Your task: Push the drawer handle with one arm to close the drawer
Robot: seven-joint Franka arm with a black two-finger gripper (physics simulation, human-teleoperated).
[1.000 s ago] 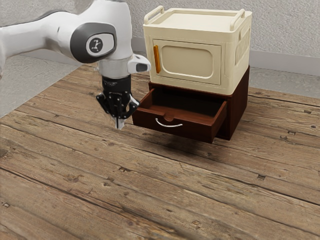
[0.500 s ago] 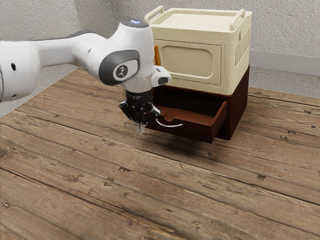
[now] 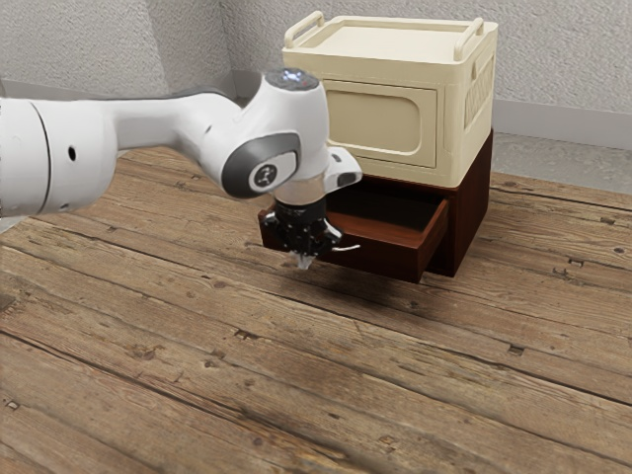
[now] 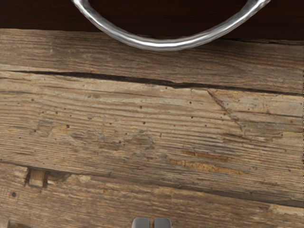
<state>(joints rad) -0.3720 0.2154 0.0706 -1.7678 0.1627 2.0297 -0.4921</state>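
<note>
In the exterior view my gripper (image 3: 303,262) points down in front of the drawer (image 3: 395,258), beside the silver handle (image 3: 348,248), part of which it hides. The dark red-brown drawer stands pulled out of its cabinet. From the wrist camera, the curved handle (image 4: 166,45) arcs out from the dark drawer front (image 4: 38,14). Two grey fingertips of the gripper (image 4: 152,223) stand together, shut with nothing between them and apart from the handle.
A cream box (image 3: 385,118) with raised side handles rests on top of the dark cabinet (image 3: 476,202). Wooden planks (image 3: 296,375) spread out in front of the drawer, with a pale wall (image 3: 563,59) behind.
My arm has moved toward the exterior view's right and slightly lower, from beside the drawer's corner to in front of it near the handle. The drawer has stayed where it was.
</note>
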